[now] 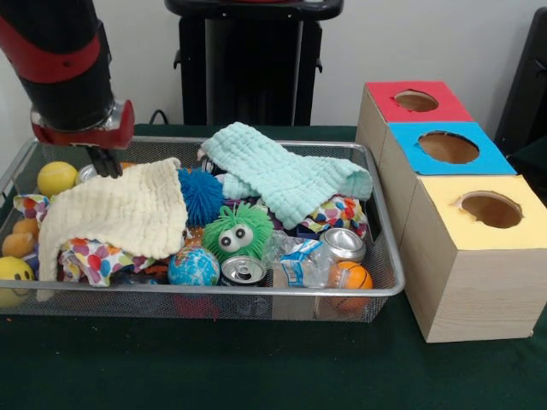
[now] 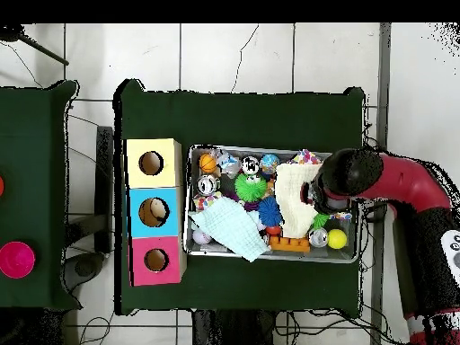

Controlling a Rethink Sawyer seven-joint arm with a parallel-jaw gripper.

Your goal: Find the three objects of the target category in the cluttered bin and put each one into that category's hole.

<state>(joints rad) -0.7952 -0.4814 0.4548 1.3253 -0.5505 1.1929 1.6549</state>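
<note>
Wire mesh bin (image 1: pixel 389 286), one, on a green table cover (image 1: pixel 256 367).

Cloths: at least three. A cream cloth (image 1: pixel 115 213) is draped over the bin's left half in the front view; a mint-green cloth (image 1: pixel 286 175) lies across the back and right; a polka-dot cloth shows in several places.

Drink cans: three counted in the front view, one silver can (image 1: pixel 244 271) at the front rim showing its top, one crushed can (image 1: pixel 342 243) to its right, and one can beside the yellow ball.

Balls: one yellow ball (image 1: pixel 56 178), one smiley ball (image 1: pixel 14 273), one globe ball (image 1: pixel 193 266), one small basketball (image 1: pixel 352 277), one blue spiky ball (image 1: pixel 201 195). One green fuzzy toy with eyes (image 1: pixel 237 231).

Sorting boxes: three in a row beside the bin, each with one round hole: red-topped box (image 1: pixel 414 102), blue-topped box (image 1: pixel 449 147), yellow-topped box (image 1: pixel 483 209).

Gripper (image 1: pixel 106 162): dark tips at the cream cloth's upper edge; they are closed.

Overhead only: an orange block (image 2: pixel 289 243) along the bin's lower edge and a pink round object (image 2: pixel 16 259) on a separate green surface.
</note>
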